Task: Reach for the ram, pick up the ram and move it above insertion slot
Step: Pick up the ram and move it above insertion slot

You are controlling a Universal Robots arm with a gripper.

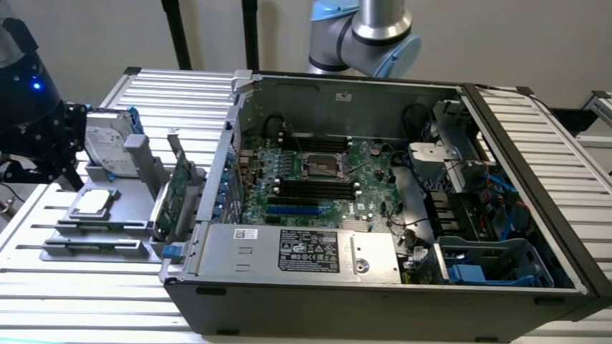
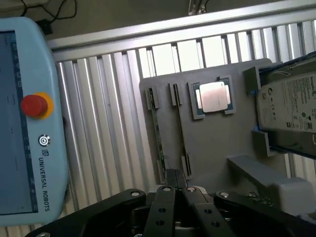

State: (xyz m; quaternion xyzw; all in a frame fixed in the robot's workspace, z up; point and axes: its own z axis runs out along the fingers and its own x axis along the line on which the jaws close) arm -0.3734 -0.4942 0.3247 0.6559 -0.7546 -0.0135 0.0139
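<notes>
On my wrist feed the gripper (image 2: 174, 180) hangs over the gray fixture tray (image 2: 212, 143), which sits on the slatted aluminium table (image 2: 108, 98). The claw's black fingers are drawn together at the tips with nothing between them.

The ram (image 2: 159, 136) stands on its edge in the tray, a thin green strip held by small gray end blocks. A second stick (image 2: 179, 128) stands just beside it, parallel to it. My closed fingertips sit near one end of this pair, and I cannot tell which stick they line up with. Neither stick is touched or lifted.

On the far side of the second stick, the CPU (image 2: 213, 96) lies flat in its square pocket. Past that, a hard drive (image 2: 289, 103) stands in its cradle. The teach pendant (image 2: 29, 123), with its red stop button (image 2: 34, 105), lies on the table well apart from the tray.

On the exterior feed the open computer case (image 1: 383, 301) lies on its side to the right of the tray. Its motherboard (image 1: 316, 172) is exposed, and the long insertion slots (image 1: 311, 188) lie beside the CPU socket. An expansion card (image 1: 177, 190) stands upright between the tray and the case wall. A joint of the arm (image 1: 373, 32) shows above the back of the case.
</notes>
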